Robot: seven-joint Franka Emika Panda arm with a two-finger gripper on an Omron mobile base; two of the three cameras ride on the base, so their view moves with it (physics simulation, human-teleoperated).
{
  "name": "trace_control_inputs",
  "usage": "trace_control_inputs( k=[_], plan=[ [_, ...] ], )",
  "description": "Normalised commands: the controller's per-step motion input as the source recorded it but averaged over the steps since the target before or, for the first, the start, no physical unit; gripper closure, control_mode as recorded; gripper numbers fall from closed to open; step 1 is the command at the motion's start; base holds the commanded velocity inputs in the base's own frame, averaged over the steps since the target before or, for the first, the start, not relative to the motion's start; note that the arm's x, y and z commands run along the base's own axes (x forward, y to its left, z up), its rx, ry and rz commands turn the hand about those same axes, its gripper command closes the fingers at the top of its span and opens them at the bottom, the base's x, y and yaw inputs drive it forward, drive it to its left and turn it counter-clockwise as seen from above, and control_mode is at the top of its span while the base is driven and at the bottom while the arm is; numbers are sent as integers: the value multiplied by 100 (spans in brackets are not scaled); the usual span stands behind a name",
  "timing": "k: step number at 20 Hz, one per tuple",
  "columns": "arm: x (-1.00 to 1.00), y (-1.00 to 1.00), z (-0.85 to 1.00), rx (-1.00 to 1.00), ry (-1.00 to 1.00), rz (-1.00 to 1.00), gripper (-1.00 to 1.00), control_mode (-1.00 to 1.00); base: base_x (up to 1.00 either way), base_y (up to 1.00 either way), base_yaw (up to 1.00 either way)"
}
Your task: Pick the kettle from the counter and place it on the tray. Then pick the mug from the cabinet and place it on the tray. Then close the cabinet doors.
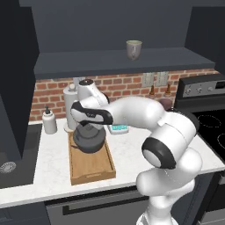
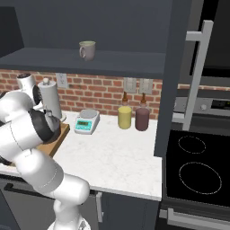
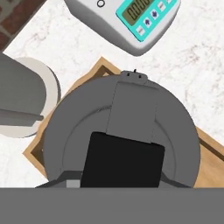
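The dark grey kettle (image 1: 90, 141) sits at the far end of the wooden tray (image 1: 94, 169) on the white counter (image 1: 132, 154). My gripper (image 1: 89, 128) is right on top of it, shut on its black arched handle. In the hand view the kettle (image 3: 175, 127) and its handle loom close, hiding my fingertips, with the tray (image 3: 210, 153) beneath. The grey-green mug (image 1: 134, 49) (image 2: 87, 49) stands on the shelf of the open cabinet (image 1: 110, 61). One cabinet door (image 2: 179, 67) stands swung out on the right, the other (image 1: 15, 88) on the left.
A kitchen scale (image 1: 118, 128) (image 3: 131, 22) lies just to the right of the tray. A tall paper towel roll (image 1: 70, 105) (image 3: 22, 100) and a soap bottle (image 1: 49, 121) stand at its far left. Yellow (image 2: 125, 117) and maroon (image 2: 142, 119) canisters stand by the wall. The stove (image 2: 197, 170) is right, the sink (image 1: 9, 167) left.
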Motion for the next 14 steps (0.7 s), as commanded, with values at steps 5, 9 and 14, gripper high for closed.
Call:
trace_control_inputs(
  k=[5,9,14],
  plan=[
    [0,0,-4,0,0,3,-100,-100,0,0,0],
    [-8,0,0,0,-4,7,-100,-100,0,0,0],
    [-31,0,0,0,-12,12,-100,-100,0,0,0]
  ],
)
